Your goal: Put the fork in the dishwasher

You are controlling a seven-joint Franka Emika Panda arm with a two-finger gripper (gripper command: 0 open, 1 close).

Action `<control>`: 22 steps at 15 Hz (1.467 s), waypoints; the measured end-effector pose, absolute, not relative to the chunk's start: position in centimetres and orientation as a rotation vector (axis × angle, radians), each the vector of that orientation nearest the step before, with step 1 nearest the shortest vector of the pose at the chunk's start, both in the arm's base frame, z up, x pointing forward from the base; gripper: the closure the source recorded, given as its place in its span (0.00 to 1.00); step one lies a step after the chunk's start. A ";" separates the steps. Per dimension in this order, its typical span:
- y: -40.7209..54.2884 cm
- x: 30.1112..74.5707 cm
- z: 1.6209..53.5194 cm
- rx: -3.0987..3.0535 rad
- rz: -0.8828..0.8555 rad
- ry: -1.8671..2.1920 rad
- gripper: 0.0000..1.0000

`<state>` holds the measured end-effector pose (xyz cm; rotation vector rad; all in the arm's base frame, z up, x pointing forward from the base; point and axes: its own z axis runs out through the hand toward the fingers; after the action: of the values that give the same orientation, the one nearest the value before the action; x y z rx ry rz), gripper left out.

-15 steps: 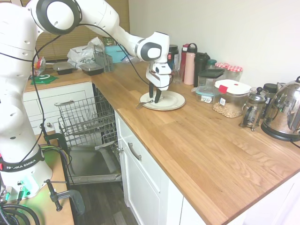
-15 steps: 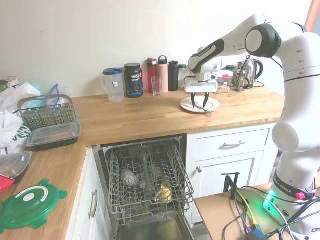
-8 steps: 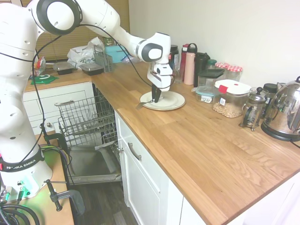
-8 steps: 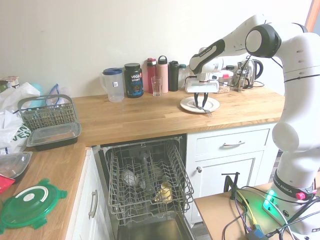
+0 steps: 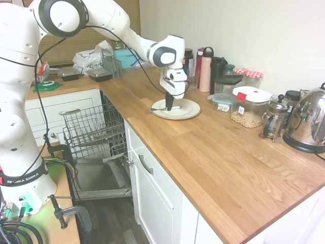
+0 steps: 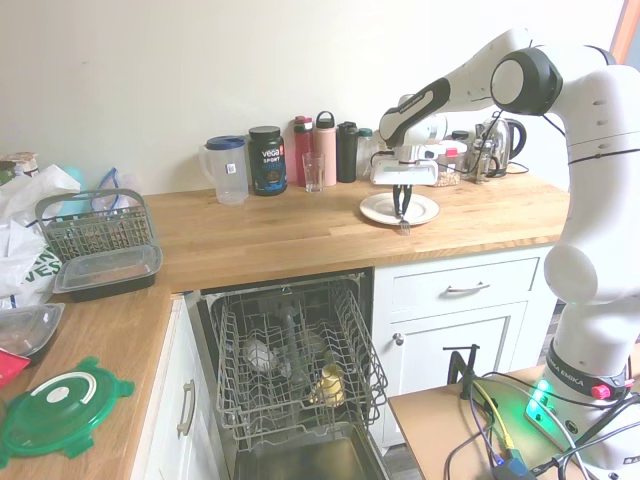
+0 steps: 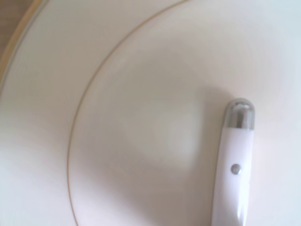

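Now the tool [image 5: 169, 105] is clamped on the fork [image 5: 159, 109] over the plate [image 5: 187, 111].

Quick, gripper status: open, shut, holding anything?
Gripper: shut on the fork, down at the white plate.

White plate [image 7: 117, 141] with thin gold ring fills view; white fork handle [image 7: 233, 179], silver-capped end, over it.

One fork [image 5: 158, 109], one white plate [image 5: 185, 110], one dishwasher [image 6: 290, 370], one kettle [image 5: 311, 122], one French press [image 5: 274, 118], one green lid [image 6: 62, 405], one pitcher [image 6: 229, 170].
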<state>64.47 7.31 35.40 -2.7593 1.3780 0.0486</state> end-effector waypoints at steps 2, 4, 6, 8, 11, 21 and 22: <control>7.1 62.7 37.4 -2.745 -0.013 1.356 1.00; 7.4 59.8 40.3 -2.731 -0.079 1.329 1.00; 8.9 56.3 42.8 -2.743 -0.157 1.276 1.00; 12.0 52.0 44.5 -2.780 -0.239 1.237 1.00; 18.6 44.4 46.9 -2.840 -0.321 1.174 1.00; 40.9 27.2 51.1 -3.041 -0.547 1.024 1.00; 42.7 27.6 50.4 -3.066 -0.545 1.012 1.00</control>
<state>27.63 42.71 50.41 -3.0658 1.0119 -0.5454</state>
